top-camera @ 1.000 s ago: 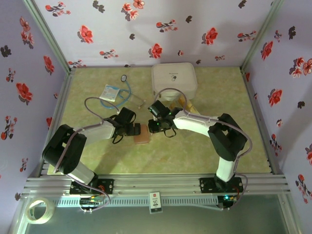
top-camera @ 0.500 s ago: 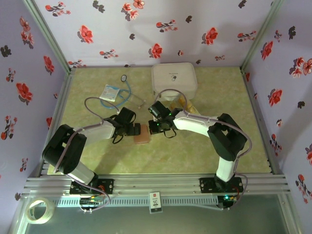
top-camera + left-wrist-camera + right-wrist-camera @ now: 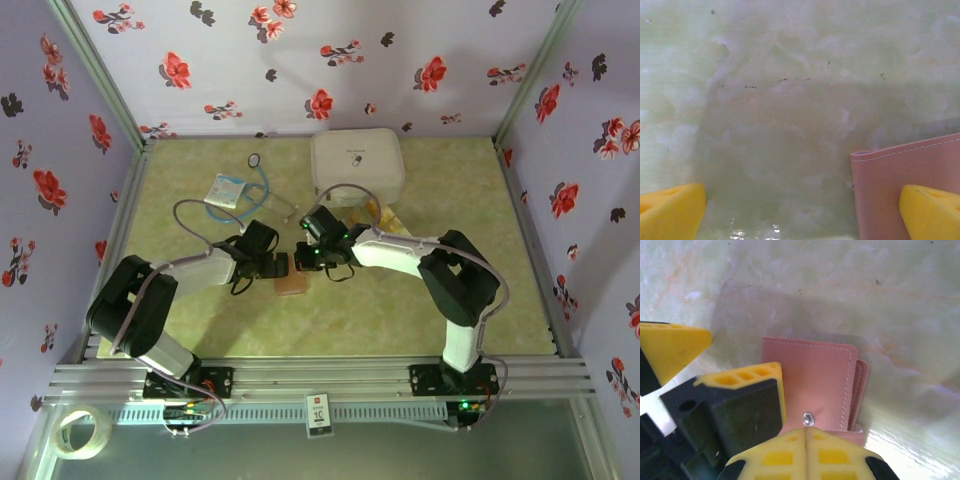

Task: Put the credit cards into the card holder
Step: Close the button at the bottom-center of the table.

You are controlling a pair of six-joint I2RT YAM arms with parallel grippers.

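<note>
Closest to the arms, the wallet [image 3: 292, 280] lies flat on the table between the two claws, folded shut with its pink outside up. The left claw [image 3: 800, 215] hangs low with its fingers wide apart, one tip over the wallet's corner and the other over bare table. The right claw [image 3: 805, 437] has its fingers pressed together right at the wallet's edge, beside the snap stud [image 3: 808, 417]. I cannot tell whether a flap is caught between them.

To my eye the step in hand is opening the wallet. To do it well, the right claw should catch only the top flap and peel it back slowly while the left presses the lower half down, so the whole thing doesn't lift or skid. The two claws are crowded together, so one should move at a time.

Further back, the cards [image 3: 388, 216] lie in a small heap just behind the right arm's forearm, near the front of the white case [image 3: 357, 165]. None is in the wallet yet. That forearm reaches across in front of the heap, and the case crowds it from behind, so getting at the cards will be tight. A white-blue packet [image 3: 227, 190] sits behind the left claw, well out of the way.
</note>
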